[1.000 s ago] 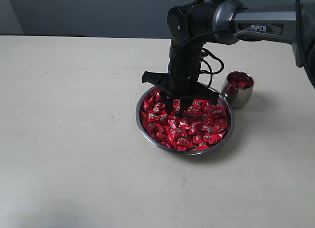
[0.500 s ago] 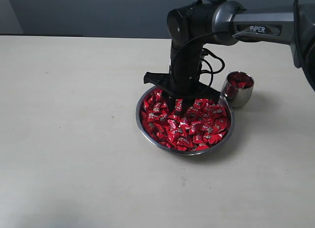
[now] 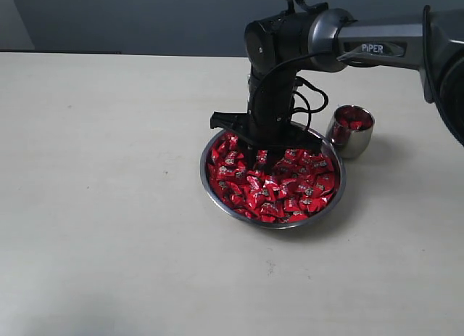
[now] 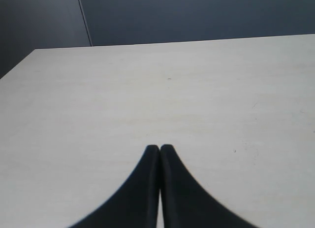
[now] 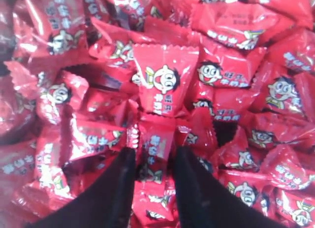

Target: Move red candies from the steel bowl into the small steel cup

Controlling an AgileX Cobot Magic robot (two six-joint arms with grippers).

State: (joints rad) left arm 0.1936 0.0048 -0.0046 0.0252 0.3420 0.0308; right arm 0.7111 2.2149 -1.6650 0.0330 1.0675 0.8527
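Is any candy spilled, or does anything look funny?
Nothing stands out. The red candies all sit inside the steel bowl or the small steel cup, both upright, with none on the table.

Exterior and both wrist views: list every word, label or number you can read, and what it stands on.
"PIPER": on the grey arm link, exterior view.
Pale characters beside a cartoon face on the red candies, right wrist view: "旺仔牛奶糖".
Left wrist view: no text.
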